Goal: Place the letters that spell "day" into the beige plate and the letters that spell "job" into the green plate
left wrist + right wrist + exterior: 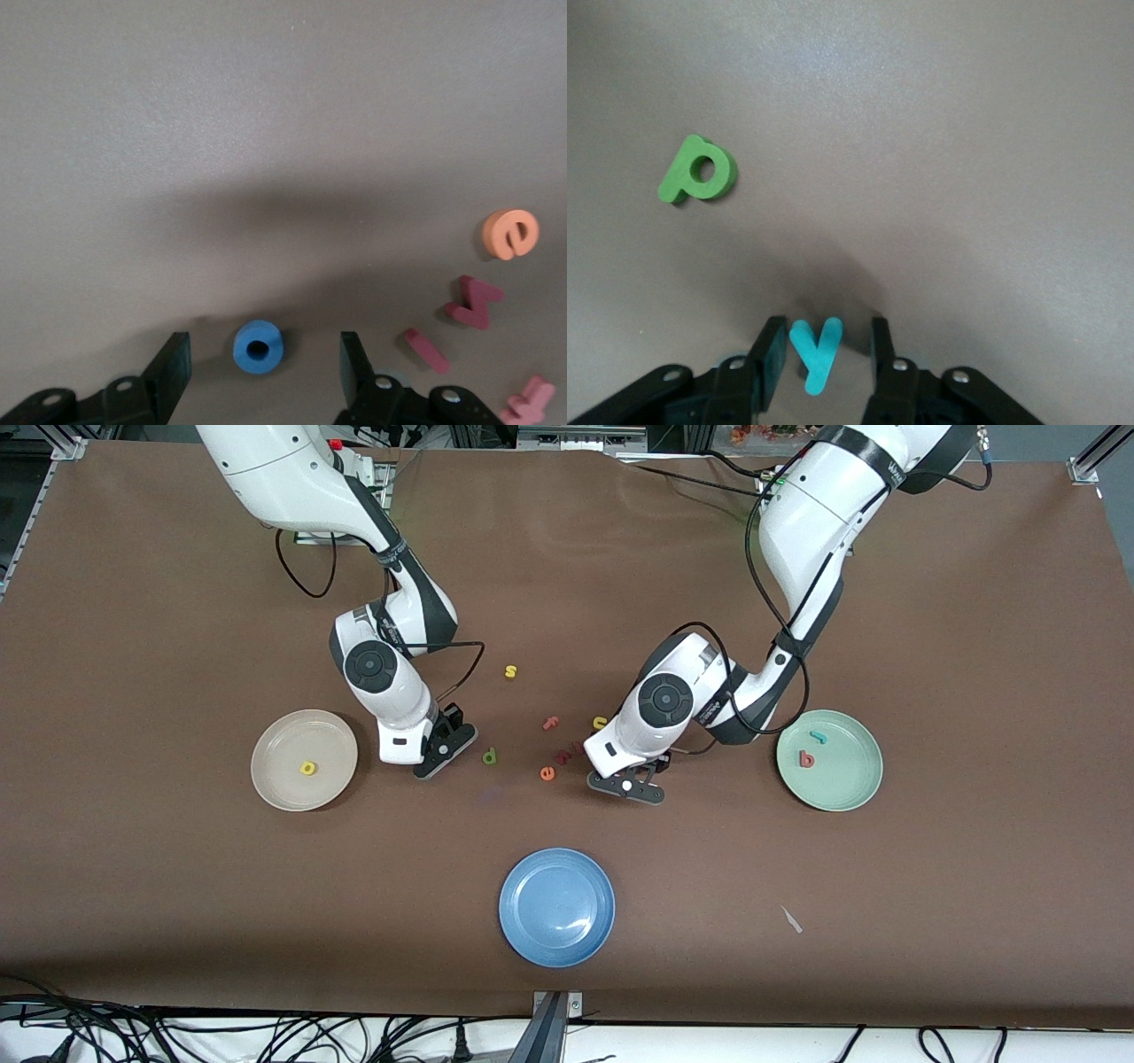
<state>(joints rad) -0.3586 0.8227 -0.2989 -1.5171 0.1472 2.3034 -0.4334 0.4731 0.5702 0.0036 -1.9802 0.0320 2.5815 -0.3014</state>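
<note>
From the front camera both grippers' fingertips were hidden under their own wrists, so the wrist cams told more. The right gripper (819, 350) sat low on the table with its fingers on either side of the teal "y" (814, 352), not quite pinching it as far as I could see. The green "d" (489, 756) lay just beside it.

The left gripper (264, 363) was down too, fingers spread wide around the blue "o" (258, 346), clear gaps on both sides.

Count: three plates. The beige plate (275, 779) had one letter, the yellow "a" (307, 768). The green plate (846, 784) had two, the teal "j" (817, 736) and red "b" (806, 759). The blue plate (556, 906) held nothing. The loose letters near the left gripper were partly covered by its wrist.
</note>
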